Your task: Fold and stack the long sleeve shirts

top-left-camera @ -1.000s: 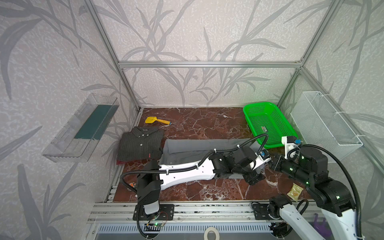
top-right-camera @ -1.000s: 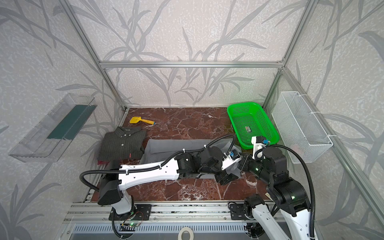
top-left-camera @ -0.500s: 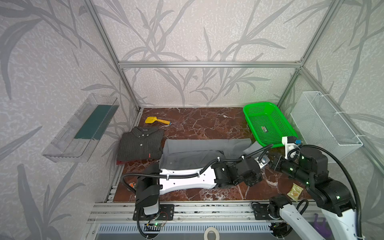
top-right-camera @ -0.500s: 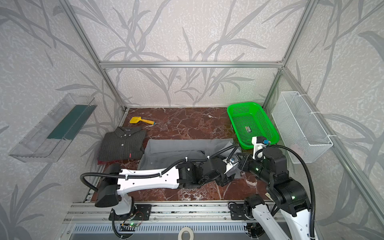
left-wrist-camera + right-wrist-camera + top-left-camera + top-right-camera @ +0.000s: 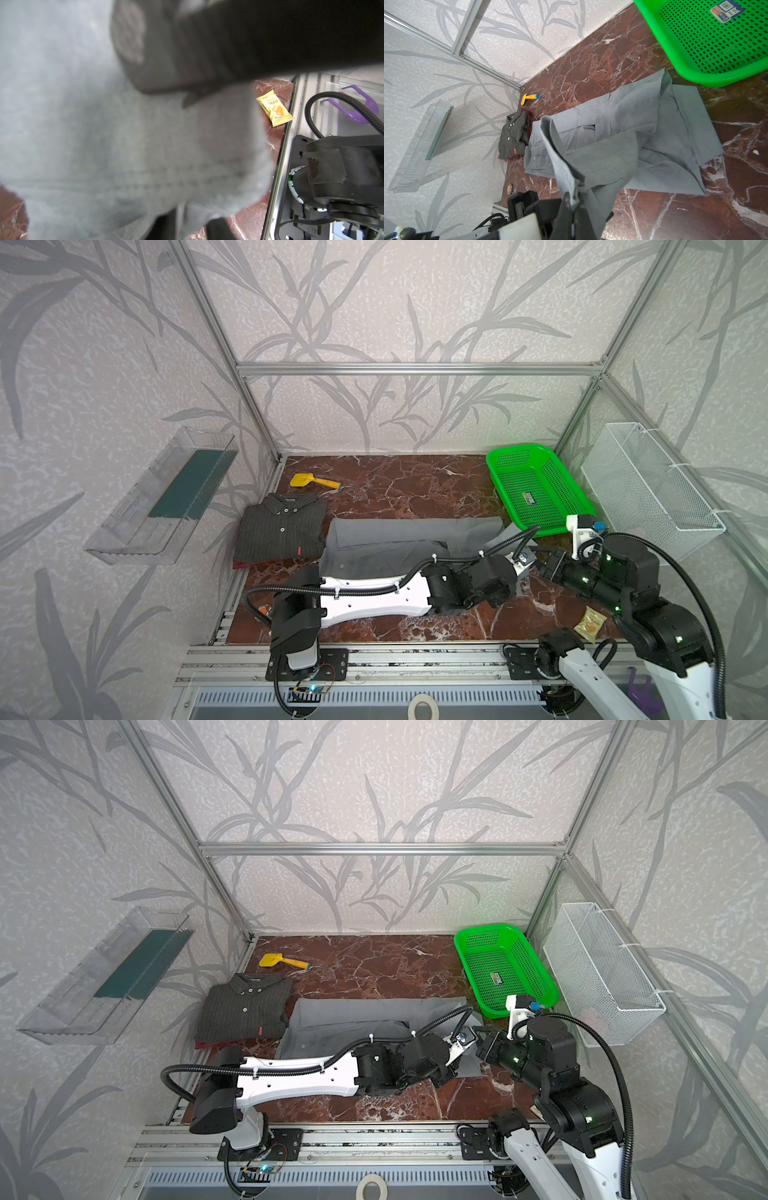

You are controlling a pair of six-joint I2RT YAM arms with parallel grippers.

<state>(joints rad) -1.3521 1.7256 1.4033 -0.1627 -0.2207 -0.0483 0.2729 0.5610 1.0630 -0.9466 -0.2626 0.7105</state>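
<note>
Your right end effector [image 5: 574,199] pinches a lifted edge of the grey shirt [image 5: 623,128], spread half-folded on the worktop [image 5: 591,68]. Whether the left end effector [image 5: 462,1042] grips the cloth, you cannot tell. It looks light and limp: take hems and corners.

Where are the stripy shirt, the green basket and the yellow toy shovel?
Dark pinstriped shirt [image 5: 282,531]: in a top view, on its buttoned front.
Green mesh basket [image 5: 716,80]: in the right wrist view, on its rim.
Yellow toy shovel [image 5: 300,480]: in a top view, on its blade.

Left claw [image 5: 524,566] beside right claw [image 5: 572,200], right clamped
</note>
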